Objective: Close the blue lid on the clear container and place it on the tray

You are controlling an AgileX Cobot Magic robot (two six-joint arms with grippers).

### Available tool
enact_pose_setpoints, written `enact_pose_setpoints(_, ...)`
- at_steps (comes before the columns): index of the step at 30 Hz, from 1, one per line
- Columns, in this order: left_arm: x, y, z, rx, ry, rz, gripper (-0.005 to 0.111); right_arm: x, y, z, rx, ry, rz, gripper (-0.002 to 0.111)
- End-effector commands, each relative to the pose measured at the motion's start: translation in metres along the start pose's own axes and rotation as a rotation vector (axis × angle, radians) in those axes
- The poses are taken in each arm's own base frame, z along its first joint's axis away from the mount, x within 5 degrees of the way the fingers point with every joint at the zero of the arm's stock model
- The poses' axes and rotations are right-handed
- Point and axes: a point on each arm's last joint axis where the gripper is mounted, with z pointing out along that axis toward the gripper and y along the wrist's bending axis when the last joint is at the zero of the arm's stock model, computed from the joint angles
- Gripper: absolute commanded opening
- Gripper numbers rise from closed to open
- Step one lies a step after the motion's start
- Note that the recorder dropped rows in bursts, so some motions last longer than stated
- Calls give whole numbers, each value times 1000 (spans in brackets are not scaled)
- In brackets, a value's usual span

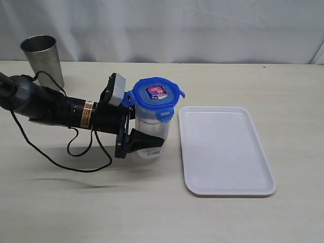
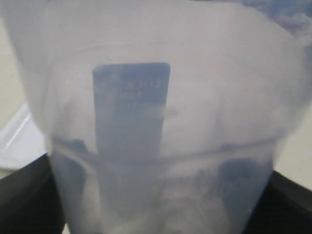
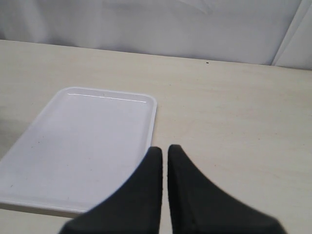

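The clear container (image 1: 148, 119) is held upright just off the table, left of the tray (image 1: 225, 152), with the blue lid (image 1: 158, 93) sitting on its rim. My left gripper (image 1: 146, 133) reaches in from the left and is shut on the container's lower body, one black finger (image 1: 147, 140) across its front. In the left wrist view the container (image 2: 161, 122) fills the frame, blurred, between the dark fingers (image 2: 24, 200). My right gripper (image 3: 165, 152) is shut on nothing and hovers over the table beside the tray (image 3: 83, 141); it is out of the exterior view.
A grey steel cup (image 1: 43, 58) stands at the back left, behind the left arm. A black cable (image 1: 61, 162) loops on the table under that arm. A white curtain closes off the back edge.
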Motion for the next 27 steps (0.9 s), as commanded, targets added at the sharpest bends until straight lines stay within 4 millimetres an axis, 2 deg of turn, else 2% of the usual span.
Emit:
enact_pose_setpoints(1,-1,-9,-3,117,38,53,0,0,0,0,4,-12,1,5)
enact_pose_setpoints(3,2,-11,-4,147,59,68,0,0,0,0,4,-12,1,5)
enact_pose_setpoints(6,7,-3,-1,53,-3,56,0,0,0,0,4,-12,1,5)
enact_pose_setpoints(9,15,1,2,-2,-33,131,0,0,0,0,4,-12,1,5)
enact_pose_setpoints(14,26,5,5,-59,-56,92,0,0,0,0,4,-12,1,5)
enact_pose_setpoints(27,25,6,5,-68,-61,88,0,0,0,0,4,-12,1,5)
